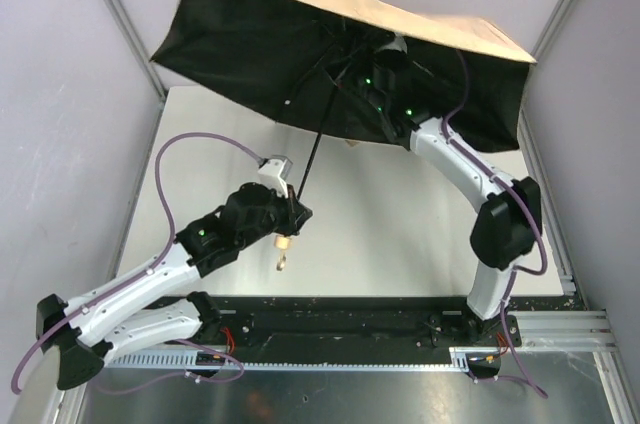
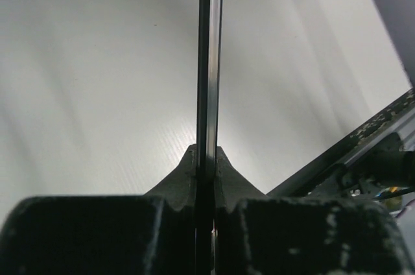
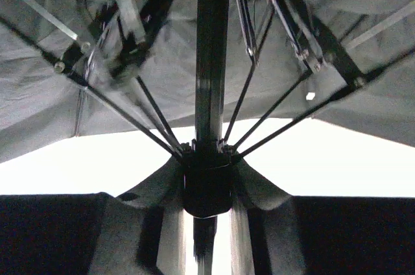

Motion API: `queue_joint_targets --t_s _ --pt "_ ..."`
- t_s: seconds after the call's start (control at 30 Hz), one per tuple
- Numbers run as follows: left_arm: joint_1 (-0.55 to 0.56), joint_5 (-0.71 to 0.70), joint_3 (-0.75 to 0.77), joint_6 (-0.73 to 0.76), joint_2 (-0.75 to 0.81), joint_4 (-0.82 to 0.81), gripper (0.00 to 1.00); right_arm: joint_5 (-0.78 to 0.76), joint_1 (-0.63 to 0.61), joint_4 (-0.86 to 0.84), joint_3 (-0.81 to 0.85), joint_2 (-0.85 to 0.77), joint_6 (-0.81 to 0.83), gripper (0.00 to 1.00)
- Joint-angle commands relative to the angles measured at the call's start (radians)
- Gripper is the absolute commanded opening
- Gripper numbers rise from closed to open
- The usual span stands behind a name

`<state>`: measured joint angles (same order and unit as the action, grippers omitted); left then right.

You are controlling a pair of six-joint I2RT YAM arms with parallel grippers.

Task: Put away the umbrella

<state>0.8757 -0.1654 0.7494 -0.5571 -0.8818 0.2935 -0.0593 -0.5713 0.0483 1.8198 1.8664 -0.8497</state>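
The compact umbrella [image 1: 400,24], tan fabric on top and black on its underside, stood fully open above the far half of the white table [image 1: 400,234], its canopy tilted so that the right edge hung lower than the left. Its thin black metal shaft [image 1: 312,154] slanted down from the canopy's centre toward the near left. The small tan handle [image 1: 285,242] and its loop strap [image 1: 281,264] dangled just below the left tool [image 1: 293,206].

The left tool was closed narrowly on the lower end of the shaft, just above the handle. In the left wrist view the two dark fingers [image 2: 185,171] pressed against either side of the shaft [image 2: 209,61], with no gap showing.

The right tool [image 1: 375,69] reached up under the canopy, close to its centre. In the right wrist view its fingers [image 3: 259,187] were drawn in around the black sliding collar [image 3: 207,187] on the shaft, touching it on both sides. Thin metal ribs [image 3: 259,103] fanned out from that collar to the dark fabric overhead.

No part of the umbrella touched the table; both tools held it aloft
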Motion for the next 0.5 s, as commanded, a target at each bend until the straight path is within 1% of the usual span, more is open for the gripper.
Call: queue_joint_targets --t_s 0.0,0.1,0.2,0.23,0.3,0.33,0.47 --pt "-0.082 -0.041 0.139 0.055 -0.056 -0.077 0.0 0.273 -0.078 -0.241 -0.252 -0.157 -0.124 0.0" --pt "-0.092 -0.027 0.184 0.061 -0.092 -0.077 0.0 0.275 -0.109 -0.318 -0.351 -0.193 -0.154 0.0" --pt "-0.093 0.041 0.199 0.05 -0.114 -0.077 0.01 0.294 -0.077 -0.369 -0.352 -0.189 -0.161 0.0" --pt "-0.093 0.073 0.191 0.042 -0.113 -0.077 0.05 0.299 -0.061 -0.379 -0.34 -0.189 -0.156 0.0" --pt "-0.094 0.133 0.151 0.021 -0.1 -0.08 0.2 0.307 -0.032 -0.389 -0.305 -0.188 -0.151 0.0" --pt "-0.094 0.164 0.126 0.014 -0.088 -0.083 0.26 0.319 -0.018 -0.405 -0.289 -0.184 -0.155 0.0" --pt "-0.093 0.236 0.002 -0.03 -0.022 -0.114 0.45 0.365 0.006 -0.433 -0.226 -0.159 -0.157 0.0"
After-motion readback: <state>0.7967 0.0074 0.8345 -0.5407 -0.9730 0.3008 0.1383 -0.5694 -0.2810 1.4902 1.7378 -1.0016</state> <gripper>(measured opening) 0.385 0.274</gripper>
